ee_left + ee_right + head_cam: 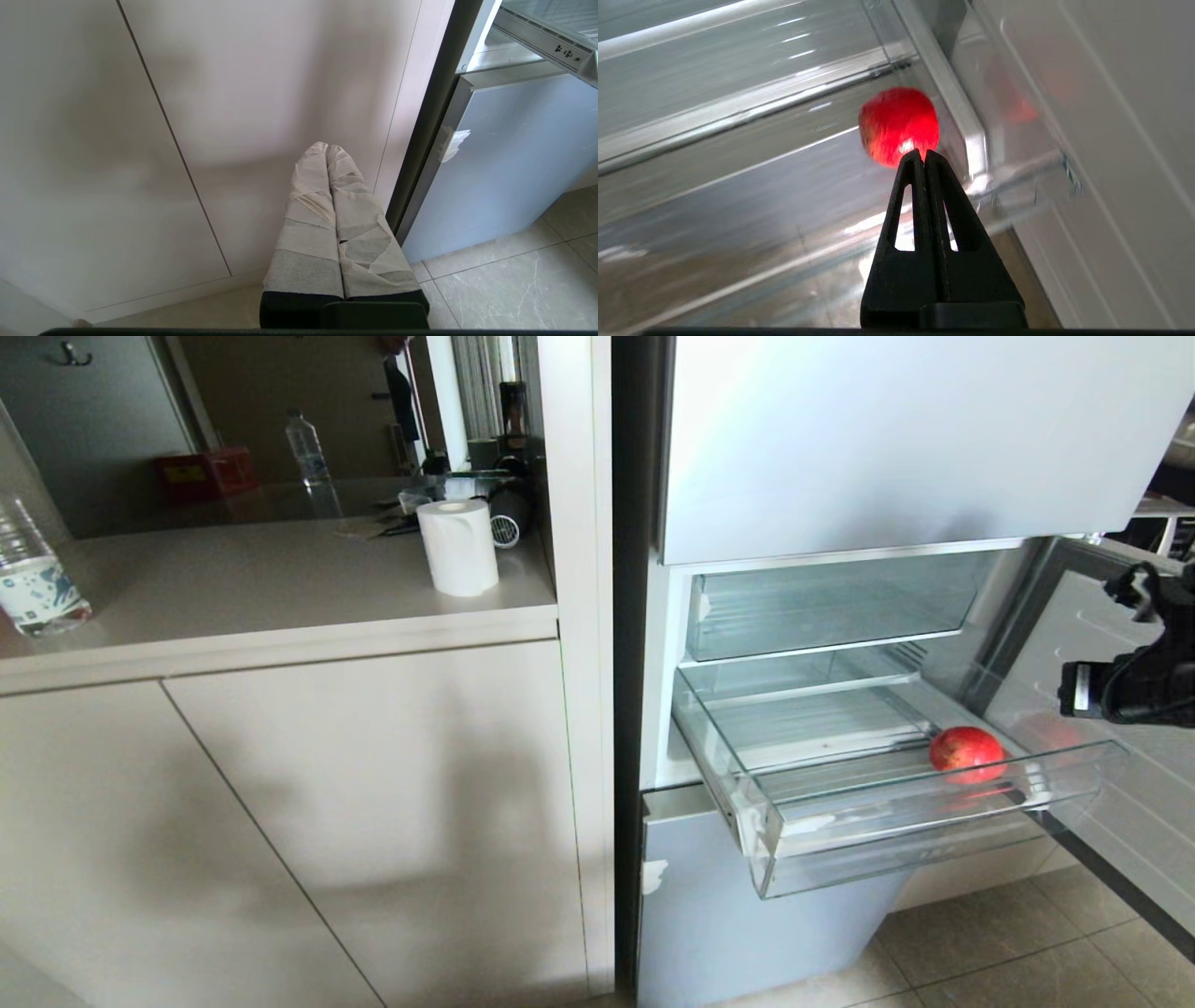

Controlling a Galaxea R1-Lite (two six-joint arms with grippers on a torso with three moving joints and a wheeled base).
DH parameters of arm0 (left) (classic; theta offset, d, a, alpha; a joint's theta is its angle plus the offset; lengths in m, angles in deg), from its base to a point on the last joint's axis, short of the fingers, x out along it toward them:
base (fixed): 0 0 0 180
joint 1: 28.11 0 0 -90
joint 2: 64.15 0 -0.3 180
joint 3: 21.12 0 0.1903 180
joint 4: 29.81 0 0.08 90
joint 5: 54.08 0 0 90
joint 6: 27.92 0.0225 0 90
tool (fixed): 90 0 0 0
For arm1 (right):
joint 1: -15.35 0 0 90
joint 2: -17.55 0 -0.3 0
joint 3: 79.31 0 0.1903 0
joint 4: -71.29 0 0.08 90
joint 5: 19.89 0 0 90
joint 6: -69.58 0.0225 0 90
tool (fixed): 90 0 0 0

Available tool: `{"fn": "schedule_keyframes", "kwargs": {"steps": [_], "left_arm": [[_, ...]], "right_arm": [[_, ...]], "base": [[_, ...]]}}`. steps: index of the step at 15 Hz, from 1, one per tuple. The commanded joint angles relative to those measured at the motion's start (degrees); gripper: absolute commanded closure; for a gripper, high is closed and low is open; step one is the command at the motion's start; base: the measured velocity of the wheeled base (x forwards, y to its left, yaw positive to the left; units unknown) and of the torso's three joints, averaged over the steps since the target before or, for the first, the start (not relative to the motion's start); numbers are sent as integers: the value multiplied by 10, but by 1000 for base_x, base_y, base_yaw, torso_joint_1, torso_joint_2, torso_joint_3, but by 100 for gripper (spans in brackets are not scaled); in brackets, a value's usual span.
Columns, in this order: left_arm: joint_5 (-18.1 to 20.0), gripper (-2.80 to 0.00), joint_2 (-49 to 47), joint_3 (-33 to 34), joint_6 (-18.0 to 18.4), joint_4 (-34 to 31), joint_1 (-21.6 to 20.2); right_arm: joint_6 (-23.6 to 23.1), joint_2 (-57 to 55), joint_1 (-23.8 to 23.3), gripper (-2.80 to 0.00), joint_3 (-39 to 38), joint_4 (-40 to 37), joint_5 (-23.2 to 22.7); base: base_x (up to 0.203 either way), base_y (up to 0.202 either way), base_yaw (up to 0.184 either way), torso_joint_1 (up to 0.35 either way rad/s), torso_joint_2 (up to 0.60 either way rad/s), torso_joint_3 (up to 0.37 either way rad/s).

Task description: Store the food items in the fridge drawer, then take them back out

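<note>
The red fruit (pixel 967 752) lay in the pulled-out fridge drawer (pixel 896 821) — stored; the right claw (pixel 923 151), pinched empty, aimed at it.

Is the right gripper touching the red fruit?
Apart. The head view shows the right gripper arm off beside the drawer, clear of the red fruit inside.

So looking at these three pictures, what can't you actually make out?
- Right gripper: the head view's right edge cuts it off, showing only part of the arm.
- Red fruit: blurred in the right wrist view; its kind is unclear, and so is any contact with the shut fingertips.
- Fridge drawer: nothing shows how it rides on its rails.
- Counter clutter behind the paper roll: too small and dark to name.
</note>
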Motion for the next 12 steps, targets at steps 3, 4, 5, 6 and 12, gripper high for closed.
{"fn": "schedule_keyframes", "kwargs": {"steps": [3, 4, 5, 6, 12], "left_arm": [[0, 0, 0, 1, 0, 0, 0], [0, 0, 0, 0, 0, 0, 0], [0, 0, 0, 0, 0, 0, 0], [0, 0, 0, 0, 0, 0, 0], [0, 0, 0, 0, 0, 0, 0]], "right_arm": [[1, -101, 32, 0, 144, -88, 31], [3, -119, 33, 0, 176, -112, 32], [5, -136, 34, 0, 209, -140, 33], [7, -154, 34, 0, 243, -170, 33], [30, -247, 34, 0, 391, -304, 60]], "base": [[0, 0, 0, 0, 0, 0], [0, 0, 0, 0, 0, 0], [0, 0, 0, 0, 0, 0], [0, 0, 0, 0, 0, 0], [0, 0, 0, 0, 0, 0]]}}
